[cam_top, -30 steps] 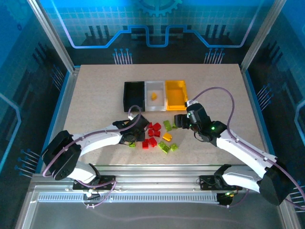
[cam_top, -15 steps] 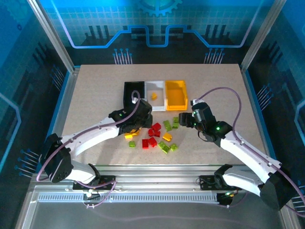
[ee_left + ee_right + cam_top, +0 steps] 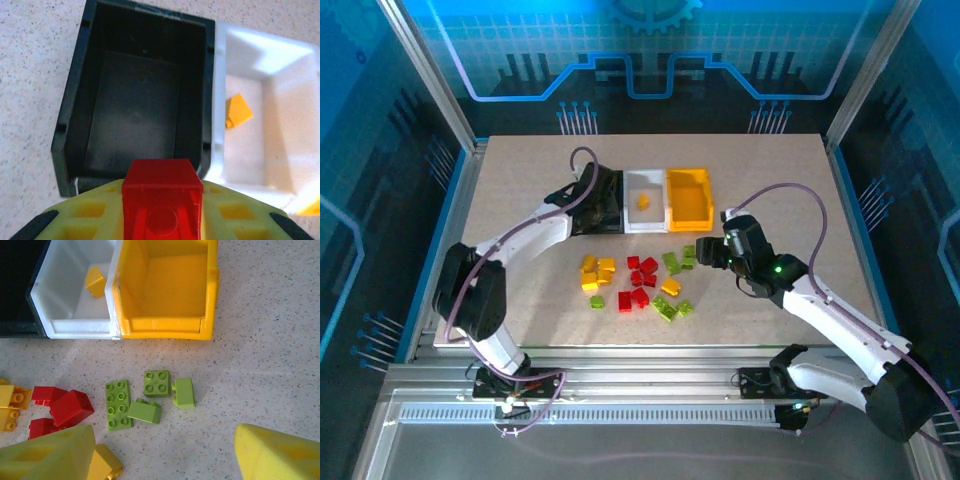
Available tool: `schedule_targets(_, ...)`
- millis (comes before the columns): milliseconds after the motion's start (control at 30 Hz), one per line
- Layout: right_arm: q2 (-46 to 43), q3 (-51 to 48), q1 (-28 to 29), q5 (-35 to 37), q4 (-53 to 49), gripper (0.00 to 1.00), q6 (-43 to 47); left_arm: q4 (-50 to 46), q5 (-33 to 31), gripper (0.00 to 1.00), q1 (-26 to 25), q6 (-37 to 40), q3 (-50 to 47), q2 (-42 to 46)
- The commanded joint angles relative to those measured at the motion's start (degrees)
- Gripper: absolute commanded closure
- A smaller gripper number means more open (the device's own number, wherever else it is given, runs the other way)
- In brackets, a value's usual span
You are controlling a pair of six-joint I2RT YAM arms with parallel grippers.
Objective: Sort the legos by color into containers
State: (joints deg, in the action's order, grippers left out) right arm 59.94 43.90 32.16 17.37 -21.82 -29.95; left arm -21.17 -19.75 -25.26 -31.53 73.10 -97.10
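Observation:
My left gripper (image 3: pixel 603 193) hangs over the black bin (image 3: pixel 611 216), shut on a red lego (image 3: pixel 162 192) that sits just above the bin's near wall (image 3: pixel 135 105). The black bin looks empty. The white bin (image 3: pixel 645 213) holds one orange lego (image 3: pixel 237 112). The yellow-orange bin (image 3: pixel 689 200) looks empty. Loose legos lie in front of the bins: yellow ones (image 3: pixel 593 272), red ones (image 3: pixel 640 281) and green ones (image 3: pixel 674 263). My right gripper (image 3: pixel 706 254) hovers open beside the green legos (image 3: pixel 156 383), nothing between its fingers (image 3: pixel 52 455).
The three bins stand side by side at mid-table, touching. A red lego (image 3: pixel 71 407) and a yellow one (image 3: pixel 105 463) lie near my right gripper's left finger. Bare tabletop (image 3: pixel 780 190) stretches to the right of the bins and along the left side.
My left arm rose from the pile and swung back-left to the black bin, carrying the red lego. My right gripper drew slightly back to the right, then stayed put.

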Motion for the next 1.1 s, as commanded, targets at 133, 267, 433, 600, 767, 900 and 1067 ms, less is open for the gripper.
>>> schedule_targets(133, -0.69, -0.48, -0.70, -0.90, -1.79, 0.25, -1.42, 0.82, -1.61, 0.56, 1.88, -0.46, 7.11, -6.98)
schedule_targets(267, -0.45, -0.65, -0.70, -1.10, -2.30, 0.24, -1.64, 1.28, -0.33, 0.45, 1.90, -0.97, 8.08, -7.72)
schedule_targets(433, 0.71, -0.66, -0.70, -1.80, -3.27, 0.22, -2.51, 1.39, 2.02, 0.31, 1.81, -1.58, 7.74, -4.04)
schedule_targets(600, 7.31, 0.43, -2.24, -3.31, -4.34, 0.22, -3.21, 4.94, 6.19, 0.01, -0.34, -3.09, 1.38, 5.14)
schedule_targets(767, 18.70, 2.94, -5.25, -7.56, -0.02, 0.29, -0.74, 6.07, 9.37, 0.01, -4.68, -4.57, -6.04, 12.44)
schedule_targets(900, 25.26, 5.50, -5.70, -8.10, 2.66, 0.36, 0.98, 6.40, 9.57, 0.01, -8.61, -5.54, -11.82, 17.12)
schedule_targets(1067, 30.83, 9.49, -6.05, -6.90, 3.62, 0.44, 1.74, 6.05, 10.14, 0.01, -11.23, -6.55, -17.69, 22.29)
